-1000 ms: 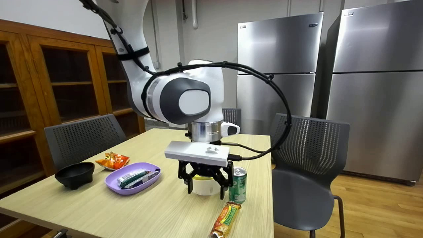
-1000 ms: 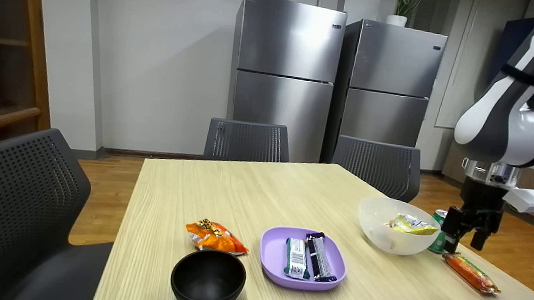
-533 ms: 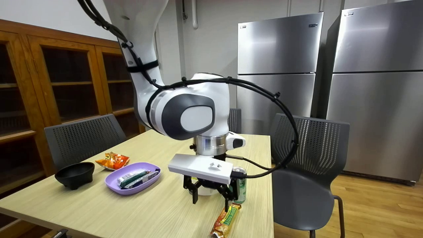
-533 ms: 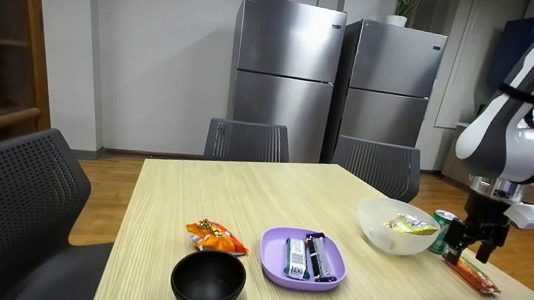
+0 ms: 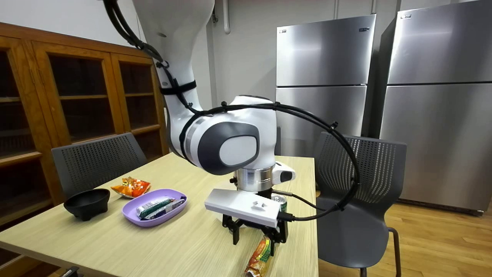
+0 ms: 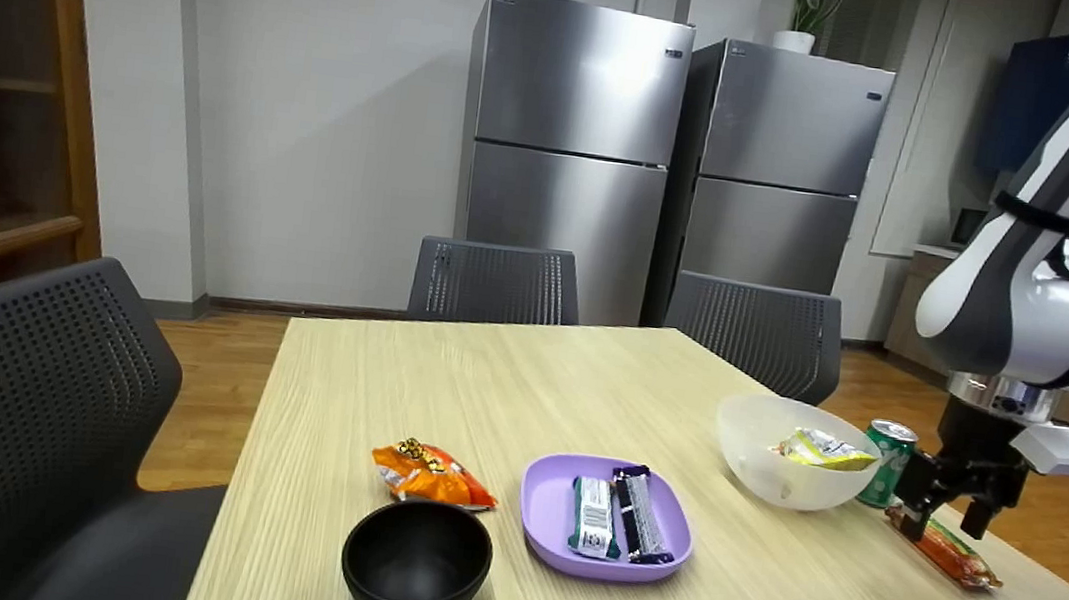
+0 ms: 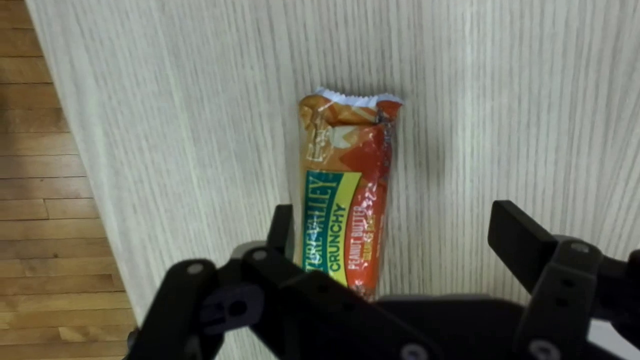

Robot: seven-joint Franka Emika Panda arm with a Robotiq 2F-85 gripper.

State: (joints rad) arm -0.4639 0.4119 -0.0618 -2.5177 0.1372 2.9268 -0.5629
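My gripper (image 7: 392, 215) is open and empty, pointing down above the orange and green granola bar (image 7: 345, 200). In the wrist view the bar lies between the fingers, much closer to the left finger, and its lower end is hidden by the gripper. In both exterior views the gripper (image 5: 254, 248) (image 6: 943, 533) is low over the bar's end near the can; the bar (image 5: 256, 262) (image 6: 956, 559) lies flat on the table. Whether a finger touches it I cannot tell. The green can (image 6: 885, 471) stands just beside the gripper.
A translucent bowl (image 6: 744, 445) holds a yellow bag (image 6: 824, 451). A purple plate (image 6: 599, 571) holds two wrapped bars (image 6: 594, 518). A black bowl (image 6: 415, 568) and an orange bag (image 6: 431, 472) stand farther off. The table edge (image 7: 75, 135) is near the bar; chairs (image 5: 361, 169) surround the table.
The arm and open gripper have come down and shifted away from the bowl toward the granola bar, rightward in both exterior views. The objects on the table have not moved.
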